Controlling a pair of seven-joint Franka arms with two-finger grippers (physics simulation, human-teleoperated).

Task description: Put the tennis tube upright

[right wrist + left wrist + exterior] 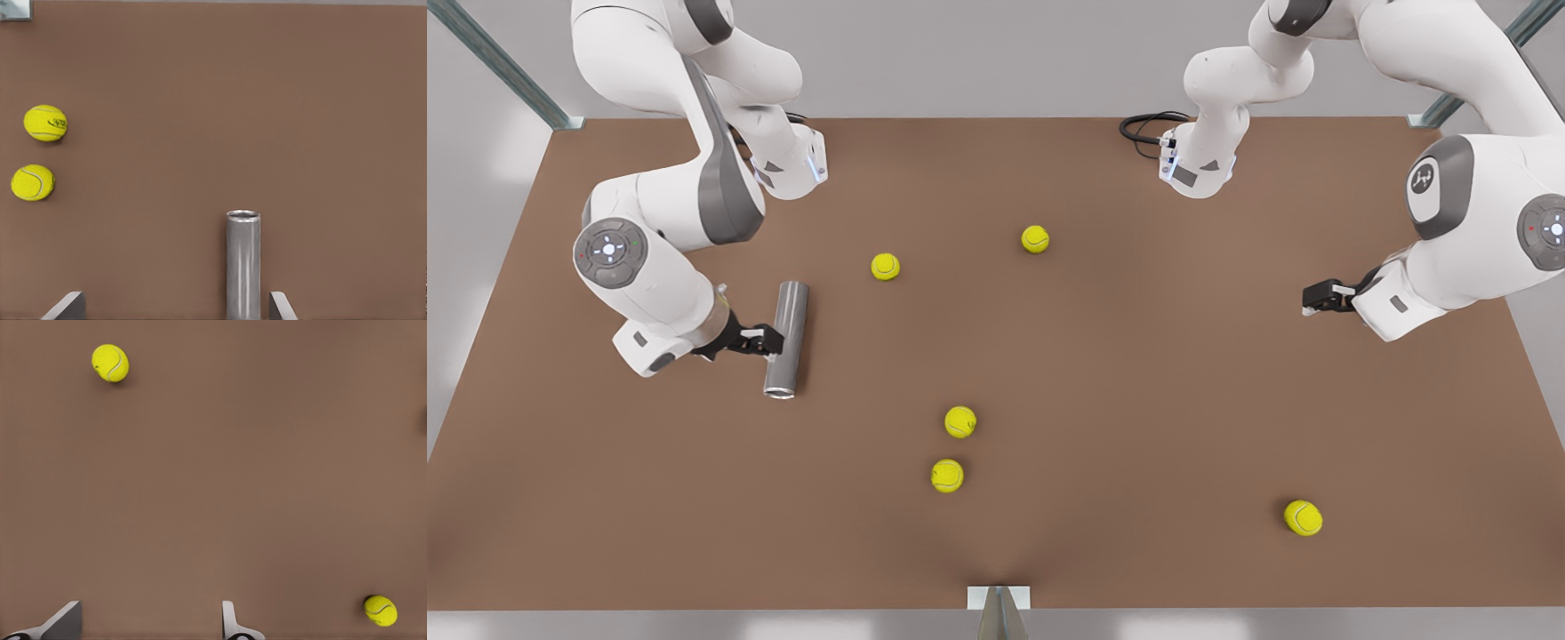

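Observation:
The tennis tube (791, 311) is a grey metallic cylinder lying flat on the brown table (1138, 400) at the front view's left, its lighter rim toward the near edge. My right gripper (772, 340) is still well above the tube and the table. In the right wrist view the tube (243, 267) lies between the open fingers, close to one finger (280, 305), and the right gripper (175, 301) is not closed on it. My left gripper (1316, 298) waits at the front view's right, open (147, 628) with nothing between its fingers.
Several yellow-green tennis balls lie scattered: two behind the middle (885, 267) (1035, 238), two near the front middle (960, 421) (947, 476), one front right (1303, 517). A black cable (1143, 129) lies by the far edge.

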